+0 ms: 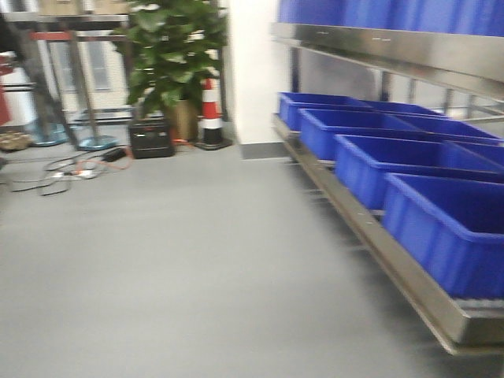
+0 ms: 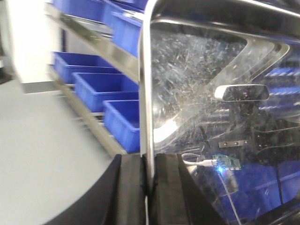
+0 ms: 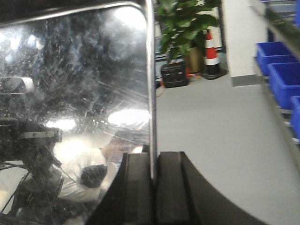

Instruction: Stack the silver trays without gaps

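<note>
Nearest: left gripper (image 2: 149, 185), black pads closed to a sliver and pinching the thin out-turned rim of a shallow, shiny, scratched silver tray (image 2: 201, 70) with rounded corners; the pan spreads to that gripper's right. Right gripper (image 3: 153, 185) is clamped the same way on a rim, with the mirror face spreading to its left. My reading is one tray held up by opposite rims, though this cannot be confirmed. It hangs in the air over grey floor (image 1: 173, 268), resting on nothing. No second tray, stack or tabletop is in view, so stacking looks not yet begun: carrying the tray to its place and seating it flush, without gaps, are still left. Beyond: blue plastic bins (image 1: 441, 228) on a long brushed-steel shelf rail (image 1: 398, 264). Farthest: a leafy potted plant (image 1: 169, 47) and a striped traffic cone (image 1: 211, 110).
</note>
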